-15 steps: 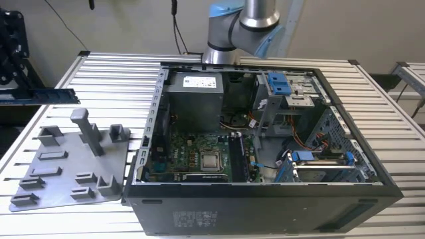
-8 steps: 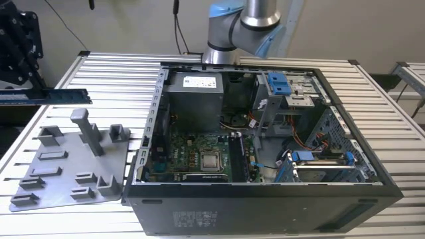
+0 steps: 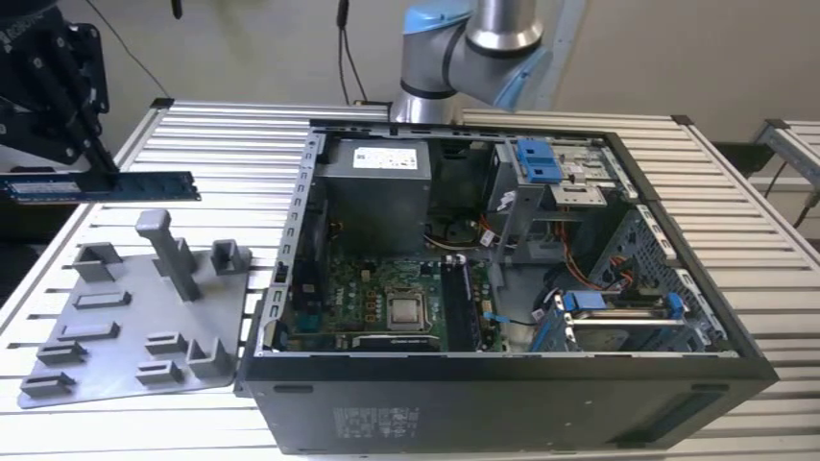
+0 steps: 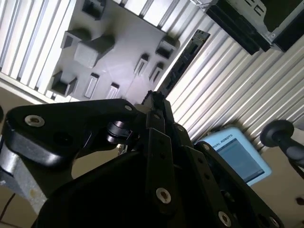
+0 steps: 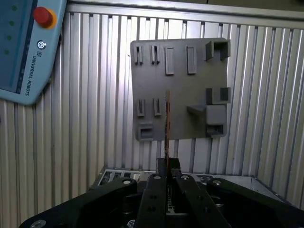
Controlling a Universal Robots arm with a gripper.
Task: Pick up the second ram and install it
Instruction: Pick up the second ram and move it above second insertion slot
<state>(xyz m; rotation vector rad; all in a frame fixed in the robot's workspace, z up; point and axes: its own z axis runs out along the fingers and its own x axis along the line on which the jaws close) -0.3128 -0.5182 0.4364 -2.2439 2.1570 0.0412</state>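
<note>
Nearest me the slatted surface [image 3: 129,432] carries the open computer case [image 3: 513,403], with the grey holder tray [image 3: 122,303] at the exterior view's left. Above the tray, the hand [image 3: 103,171] pinches the second ram [image 3: 148,185] from above. The stick hangs level and clear of the tray, its long axis pointing toward the case, which lies to the exterior view's right.

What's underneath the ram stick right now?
Below the ram lies the grey holder tray, on the slatted table. The ram's gripped middle is hidden between the fingers.
</note>
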